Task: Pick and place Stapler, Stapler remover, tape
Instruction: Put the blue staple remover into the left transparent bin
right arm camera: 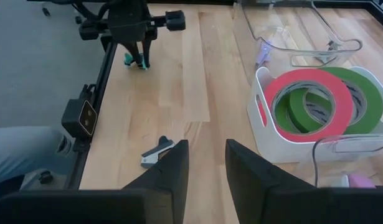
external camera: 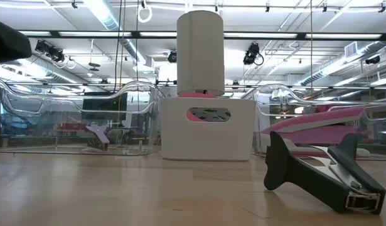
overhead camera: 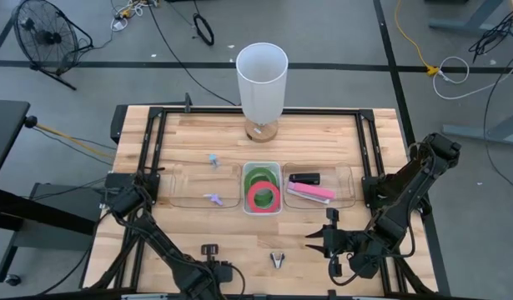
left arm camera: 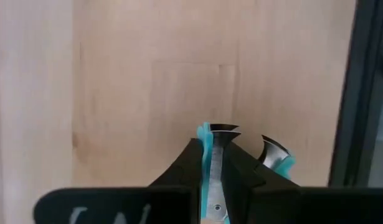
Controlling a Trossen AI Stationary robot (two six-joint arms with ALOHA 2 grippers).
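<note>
At seven o'clock on the table: the left gripper (overhead camera: 210,250) is sitting low over the light wooden table top (overhead camera: 239,233).
Left jaws: they are squeezing together on a small teal staple remover with shiny metal claws (left arm camera: 207,132).
Right gripper (right arm camera: 207,144): it is waiting at about five o'clock, with its jaws apart and nothing between them.
Step now: it looks like the left arm is just grabbing the teal remover, which is not yet lifted clear.
Other remover: a dark claw-shaped staple remover with silver tips (overhead camera: 278,260) is lying loose at six o'clock, near the right gripper.
Tape: the pinkish red ring of tape (right arm camera: 303,78) is lying on top of the green rings of tape (right arm camera: 365,93) in the white plastic bin (right arm camera: 261,121) in the middle.
Staplers: a black stapler (overhead camera: 305,177) and a pink stapler (overhead camera: 310,192) are lying in the clear tray at three o'clock.
Next move: I am guessing the remover is going up and over to the clear tray at nine o'clock (overhead camera: 181,187), where a small purple remover (overhead camera: 213,198) is lying. It needs a tight hold and a high lift over the tray wall.
</note>
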